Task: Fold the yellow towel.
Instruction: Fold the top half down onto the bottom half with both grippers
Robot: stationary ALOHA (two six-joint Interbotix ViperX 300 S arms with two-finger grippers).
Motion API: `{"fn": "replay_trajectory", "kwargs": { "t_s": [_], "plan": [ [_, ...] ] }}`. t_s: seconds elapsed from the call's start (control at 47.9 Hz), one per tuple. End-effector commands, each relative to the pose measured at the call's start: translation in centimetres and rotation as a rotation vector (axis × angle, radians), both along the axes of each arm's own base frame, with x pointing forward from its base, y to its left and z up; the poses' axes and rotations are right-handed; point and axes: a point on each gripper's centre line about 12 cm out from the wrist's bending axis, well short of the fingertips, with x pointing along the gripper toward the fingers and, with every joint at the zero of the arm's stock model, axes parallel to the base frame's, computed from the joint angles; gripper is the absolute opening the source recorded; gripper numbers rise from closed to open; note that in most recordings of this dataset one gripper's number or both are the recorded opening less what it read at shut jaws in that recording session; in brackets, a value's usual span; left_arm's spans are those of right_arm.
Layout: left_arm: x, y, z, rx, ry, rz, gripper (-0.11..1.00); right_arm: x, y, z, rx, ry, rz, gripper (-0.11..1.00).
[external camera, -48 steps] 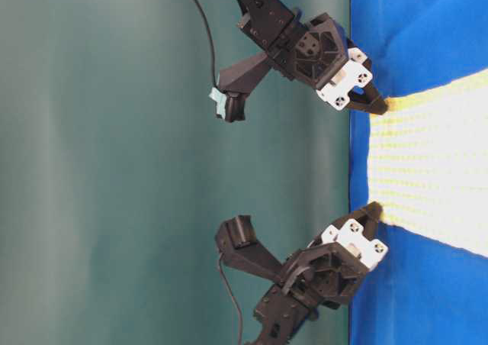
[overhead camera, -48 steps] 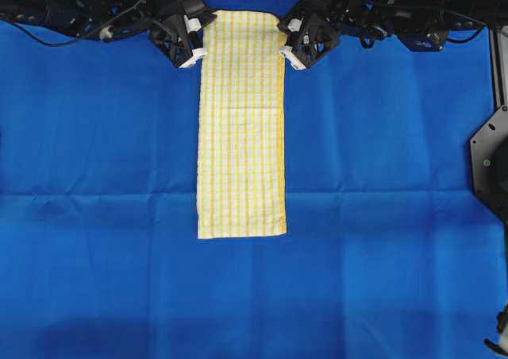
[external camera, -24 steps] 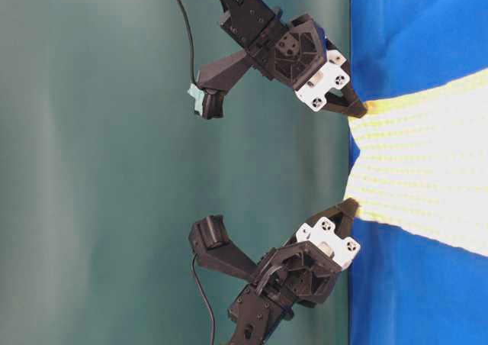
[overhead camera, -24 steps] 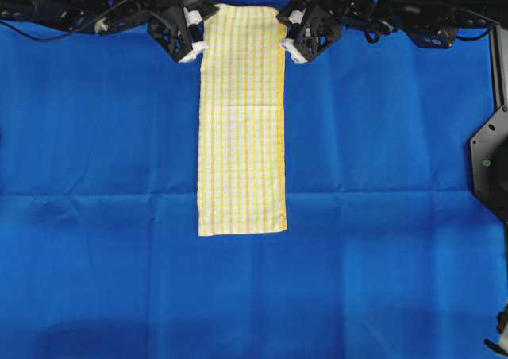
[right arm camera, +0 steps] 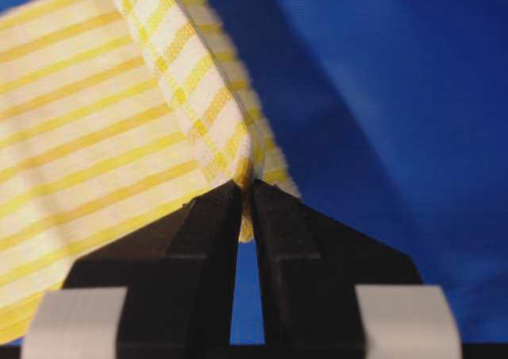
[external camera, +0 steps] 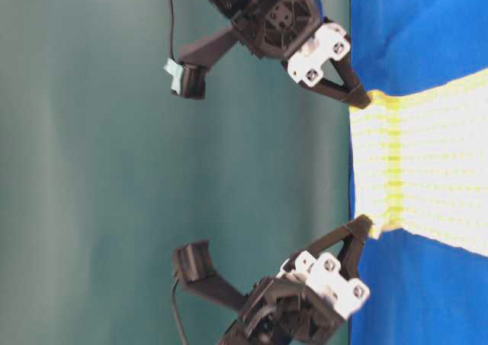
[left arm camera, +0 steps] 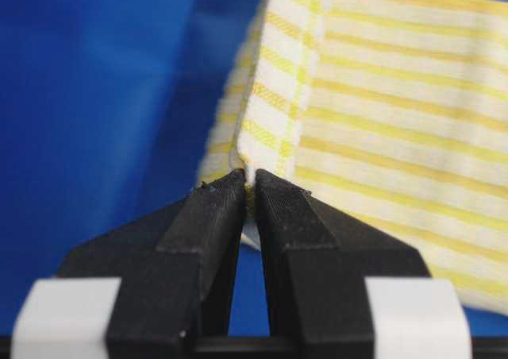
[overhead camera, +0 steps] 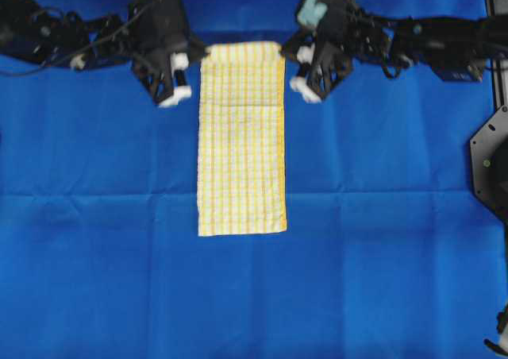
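Overhead view: the yellow towel, a thin woven cloth in white with fine yellow checks, is seen as a long narrow strip on the plain blue table cloth, near end flat and square. Its far end is lifted at both corners. The left gripper is pinched onto the far left corner, the right gripper onto the far right corner.

Table-level view: the towel's far edge is held up off the blue cloth and stretched between the two grippers, a yellow hem band running across it. A plain green backdrop is seen behind the arms.

Left wrist view: black fingers are closed tight on a folded corner of striped cloth.

Right wrist view: black fingers are likewise clamped on a towel corner, cloth rising from the tips.
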Motion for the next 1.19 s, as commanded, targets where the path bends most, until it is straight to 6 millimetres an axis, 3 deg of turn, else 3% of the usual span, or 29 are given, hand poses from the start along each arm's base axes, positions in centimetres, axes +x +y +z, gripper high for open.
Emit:
{"fn": "replay_trajectory", "kwargs": {
  "t_s": [0.0, 0.627, 0.961, 1.17],
  "plan": [
    [0.2, -1.9, 1.6, 0.009, -0.044, -0.045, 0.04, 0.0, 1.7, 1.4, -0.004, -0.054, 0.031, 0.05],
    [0.6, -15.0, 1.1, -0.141, -0.005, -0.298, 0.04, -0.3, 13.7, 0.7, 0.104, -0.075, 0.265, 0.05],
    [0.4, -18.6, 0.9, -0.192, 0.015, -0.354, 0.04, 0.1, 17.0, 0.7, 0.129, -0.074, 0.338, 0.05],
    [0.5, -19.2, 1.0, -0.193, 0.014, -0.37, 0.04, 0.4, 18.2, 0.6, 0.133, -0.059, 0.37, 0.05]
  ]
}}
